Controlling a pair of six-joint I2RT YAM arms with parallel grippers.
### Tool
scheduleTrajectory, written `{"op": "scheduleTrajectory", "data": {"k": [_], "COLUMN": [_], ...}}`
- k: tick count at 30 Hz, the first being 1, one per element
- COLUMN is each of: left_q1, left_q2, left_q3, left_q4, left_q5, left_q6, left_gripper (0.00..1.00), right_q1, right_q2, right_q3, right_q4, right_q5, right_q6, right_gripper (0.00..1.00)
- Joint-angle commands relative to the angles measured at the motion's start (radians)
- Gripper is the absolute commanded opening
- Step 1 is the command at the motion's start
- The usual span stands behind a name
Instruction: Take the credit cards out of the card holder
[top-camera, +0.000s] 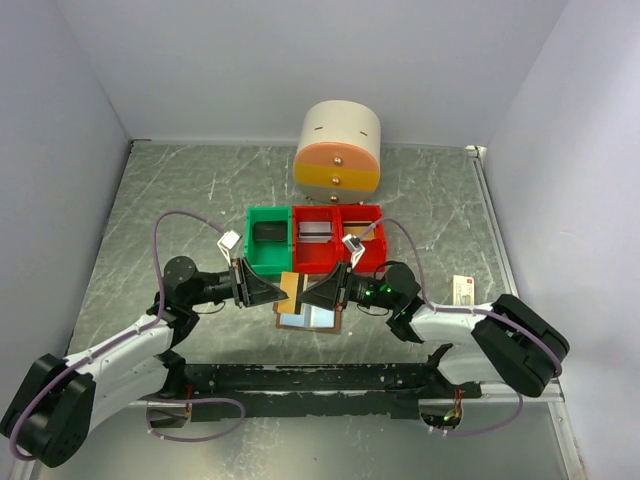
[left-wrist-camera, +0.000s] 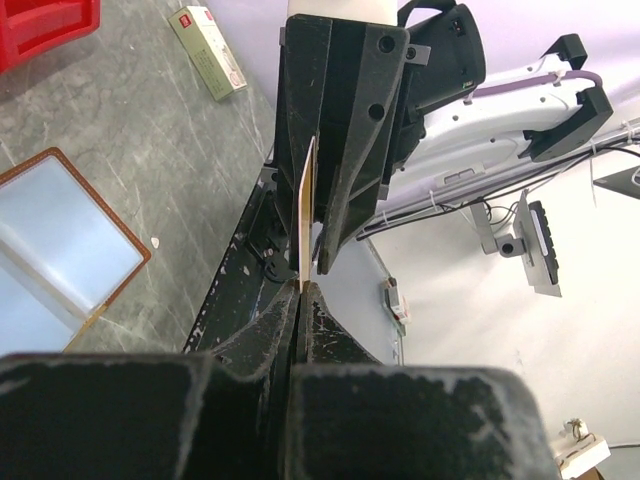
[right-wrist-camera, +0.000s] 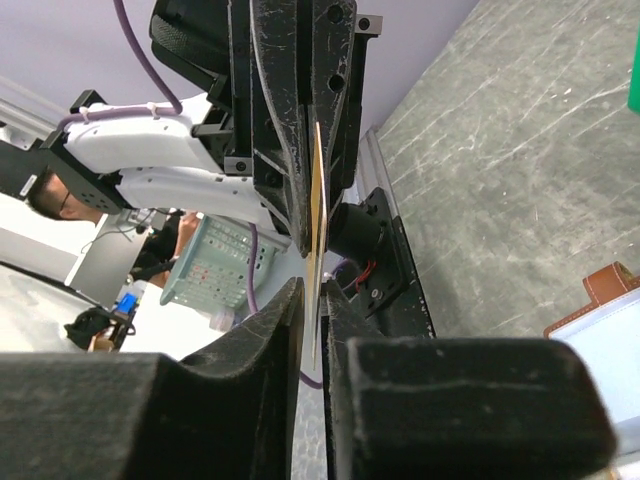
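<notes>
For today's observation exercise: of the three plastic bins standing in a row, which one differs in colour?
The leftmost bin, seen from above: it is green, while the middle bin and the right bin are both red.

- You have two thin flat tan cards.
- You have one flat brown card holder with pale blue inside.
- You have two red plastic bins.
- You have one green plastic bin.
- You have one small cream box with a red mark.
- You have one round cream and orange drawer box.
</notes>
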Motion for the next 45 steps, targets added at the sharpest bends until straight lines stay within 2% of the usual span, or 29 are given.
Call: {"op": "scheduleTrajectory", "data": {"k": [1,7,15,21,28,32,39,41,42,45], "left_q1": [-0.006,-0.007,-0.007,-0.011,-0.014,-0.014,-0.017,-0.018,-0.02,-0.032], "left_q2": [-0.005,0.004,-0.01,-0.005,0.011,0.014,0.017,0.017,0.007,-0.065], "left_q3": [-0.007,-0.013,-0.019,-0.017,-0.022,-0.025,-0.028,-0.026,-0.013,0.056], "left_q4": [0.06,0.091,0.07,0.079,0.107,0.122,0.135,0.12,0.059,-0.247], "left_q5": [-0.006,0.0,-0.004,-0.004,-0.001,-0.004,-0.012,-0.017,-0.031,-0.134], "left_q6": [-0.004,-0.02,-0.015,-0.02,-0.026,-0.034,-0.04,-0.03,-0.004,0.13], "left_gripper": [0.07,0.07,0.07,0.07,0.07,0.07,0.07,0.11,0.15,0.33], "right_q1": [0.004,0.003,0.004,0.005,0.006,0.009,0.021,0.02,0.021,0.021], "right_q2": [0.012,-0.013,-0.046,-0.051,-0.023,-0.004,0.031,0.026,0.02,-0.01], "right_q3": [0.011,0.008,0.019,0.016,0.019,0.031,0.038,0.033,0.032,0.038], "right_q4": [0.079,0.046,-0.012,-0.011,0.039,0.046,0.074,0.072,0.055,-0.036], "right_q5": [-0.019,0.002,0.009,0.025,0.026,0.015,0.015,0.03,0.039,0.063], "right_q6": [0.016,0.004,-0.018,-0.016,0.006,0.01,0.016,0.019,0.014,-0.022], "right_gripper": [0.11,0.03,0.0,0.2,0.24,0.18,0.0,0.0,0.0,0.0]}}
